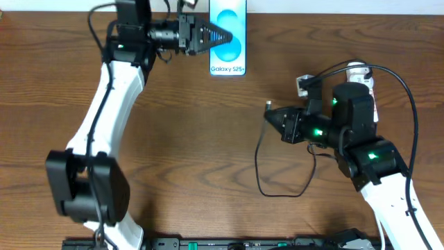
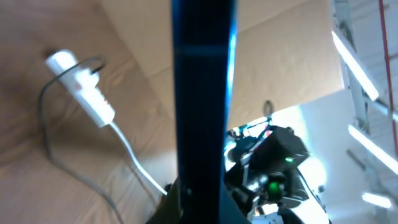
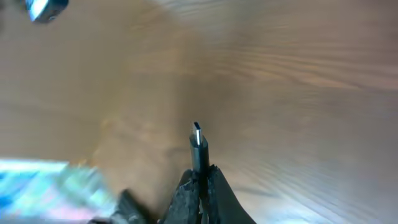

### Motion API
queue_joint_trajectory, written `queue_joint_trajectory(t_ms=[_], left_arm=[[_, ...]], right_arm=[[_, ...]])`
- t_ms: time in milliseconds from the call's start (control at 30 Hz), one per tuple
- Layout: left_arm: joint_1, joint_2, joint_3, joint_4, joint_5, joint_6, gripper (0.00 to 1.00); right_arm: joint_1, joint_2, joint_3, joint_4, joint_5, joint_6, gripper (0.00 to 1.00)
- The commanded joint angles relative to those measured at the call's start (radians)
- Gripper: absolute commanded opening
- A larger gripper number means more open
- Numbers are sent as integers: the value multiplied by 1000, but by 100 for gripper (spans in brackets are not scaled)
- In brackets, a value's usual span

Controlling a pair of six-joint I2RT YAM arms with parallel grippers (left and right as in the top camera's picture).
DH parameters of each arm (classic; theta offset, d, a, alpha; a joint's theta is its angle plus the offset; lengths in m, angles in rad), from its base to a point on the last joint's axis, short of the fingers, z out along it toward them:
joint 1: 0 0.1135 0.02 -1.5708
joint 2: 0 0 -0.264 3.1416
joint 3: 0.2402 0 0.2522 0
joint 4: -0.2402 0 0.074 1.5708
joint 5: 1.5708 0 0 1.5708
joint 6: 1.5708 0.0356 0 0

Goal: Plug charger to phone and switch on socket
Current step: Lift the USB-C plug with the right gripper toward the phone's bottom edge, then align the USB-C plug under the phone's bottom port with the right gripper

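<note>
The phone [image 1: 229,42] shows its cyan "Galaxy S25" screen at the table's far edge. My left gripper [image 1: 216,35] is shut on its left side; in the left wrist view the phone [image 2: 202,93] is a dark edge-on bar between the fingers [image 2: 200,202]. My right gripper [image 1: 270,115] is shut on the charger's plug tip [image 3: 198,144], which points to the far side, well short of the phone. The black cable [image 1: 259,170] loops on the table below it. The socket [image 2: 93,102] lies behind the right arm with the white adapter [image 2: 60,60] at its end; overhead, the socket [image 1: 361,72] is mostly hidden.
The socket's white cord [image 2: 134,158] runs off toward the table's edge. The blurred phone [image 3: 43,183] shows at the upper left of the right wrist view.
</note>
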Motion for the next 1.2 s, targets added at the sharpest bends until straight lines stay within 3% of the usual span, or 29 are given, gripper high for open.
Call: queue_joint_trajectory(t_ms=[0, 300, 867, 1167], left_arm=[[-27, -109, 20, 109, 35, -161, 7], [-45, -122, 19, 118, 22, -214, 7], [-87, -122, 19, 118, -9, -212, 7], [-87, -122, 19, 117, -10, -163, 8]], right_arm=[[-8, 0, 1, 116, -332, -37, 1], [-7, 0, 1, 307, -451, 109, 1], [18, 0, 1, 408, -389, 270, 1], [58, 2, 1, 412, -357, 273, 1]])
